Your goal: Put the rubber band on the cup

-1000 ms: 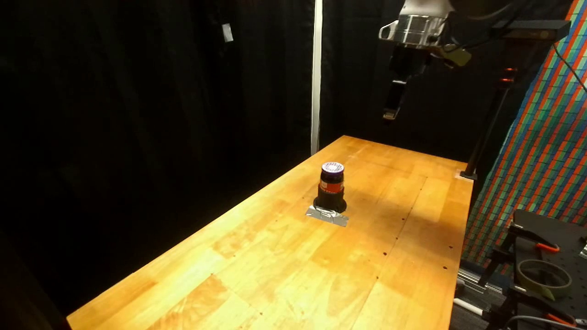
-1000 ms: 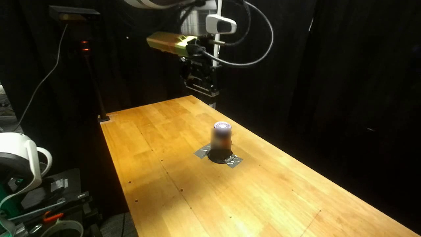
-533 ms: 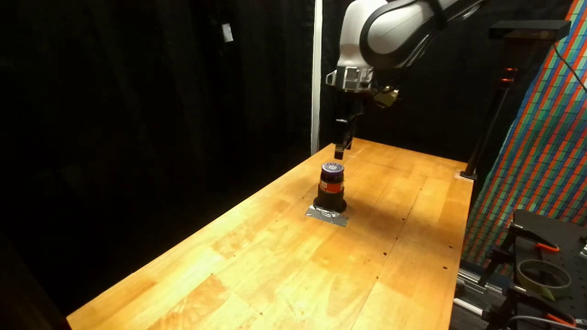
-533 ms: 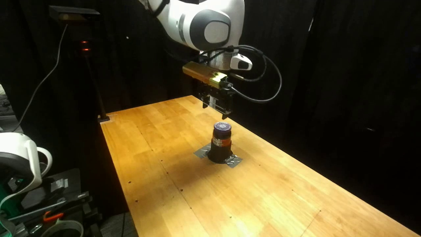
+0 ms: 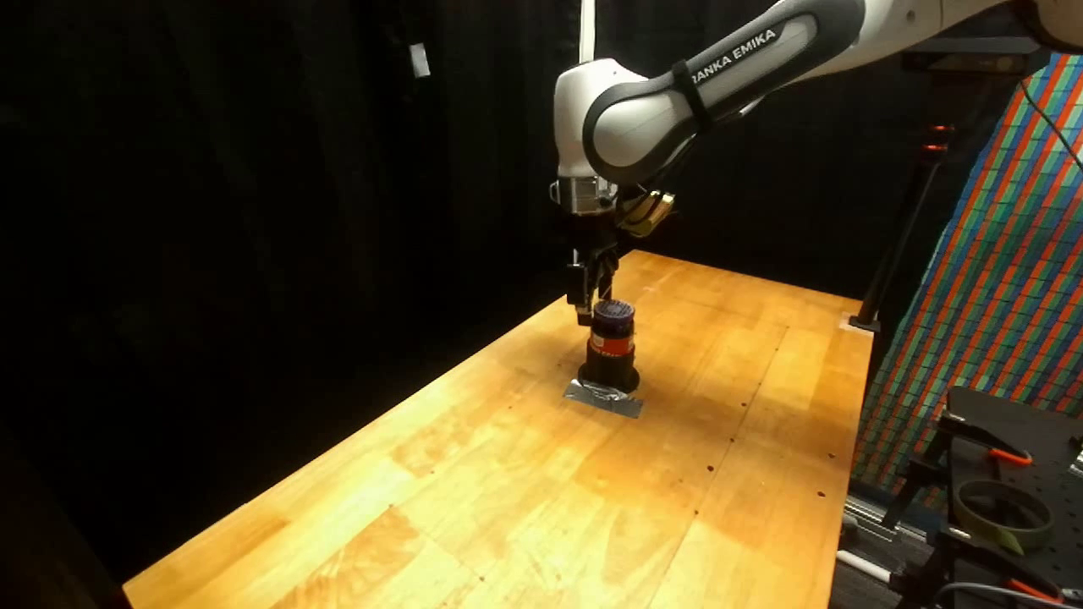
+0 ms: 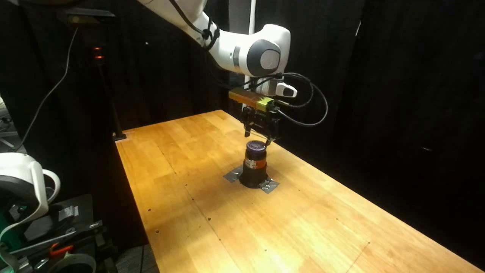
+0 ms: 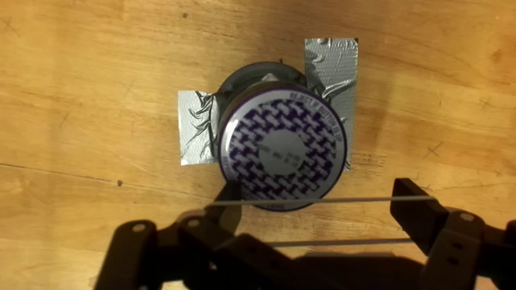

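Note:
The cup [image 5: 611,347] is a dark upright cylinder with an orange-red stripe and a purple-and-white patterned lid, also in an exterior view [image 6: 255,163]. In the wrist view its round lid [image 7: 282,151] faces the camera. My gripper [image 7: 317,191] is open. The rubber band [image 7: 354,199] is stretched around the outside of its two fingers [image 7: 417,213], showing as two thin, nearly parallel strands. In an exterior view the gripper [image 6: 258,139] is just above and behind the lid. In the wrist view the left fingertip overlaps the lid's lower-left edge; I cannot tell if they touch.
The cup stands in a black base [image 6: 253,180] fixed with silver tape [image 7: 332,68] to the wooden table [image 5: 508,507]. A black stand [image 5: 909,228] rises at the table's far corner. A side cart [image 5: 1015,423] holds a tape roll [image 5: 1004,514].
The arm has come down and moved toward the cup, from high above the far end of the table to just over the lid. The cup has not moved.

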Available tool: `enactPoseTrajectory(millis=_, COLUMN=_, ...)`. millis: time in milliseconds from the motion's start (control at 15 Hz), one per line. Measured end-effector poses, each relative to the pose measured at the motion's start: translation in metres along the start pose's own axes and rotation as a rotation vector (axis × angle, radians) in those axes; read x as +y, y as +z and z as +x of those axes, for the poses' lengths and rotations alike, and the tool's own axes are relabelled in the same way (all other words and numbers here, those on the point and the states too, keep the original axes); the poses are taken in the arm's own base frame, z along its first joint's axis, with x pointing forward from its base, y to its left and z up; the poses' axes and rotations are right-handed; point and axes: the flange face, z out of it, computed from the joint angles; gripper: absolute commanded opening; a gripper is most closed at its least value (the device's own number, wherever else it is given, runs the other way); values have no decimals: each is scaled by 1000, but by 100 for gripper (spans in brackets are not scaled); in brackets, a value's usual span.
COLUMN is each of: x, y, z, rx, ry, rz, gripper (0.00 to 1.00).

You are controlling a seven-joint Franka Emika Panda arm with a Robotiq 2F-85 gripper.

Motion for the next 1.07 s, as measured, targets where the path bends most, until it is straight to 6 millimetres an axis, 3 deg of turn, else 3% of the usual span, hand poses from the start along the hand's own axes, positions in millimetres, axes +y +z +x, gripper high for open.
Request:
enactPoseTrajectory(millis=400, x=0, y=7, z=24, rx=-99, ry=34, rz=-123, gripper=100)
enactPoseTrajectory(millis=1067, x=-6, y=37, z=23, rx=-280, ry=41, rz=-136, gripper=100)
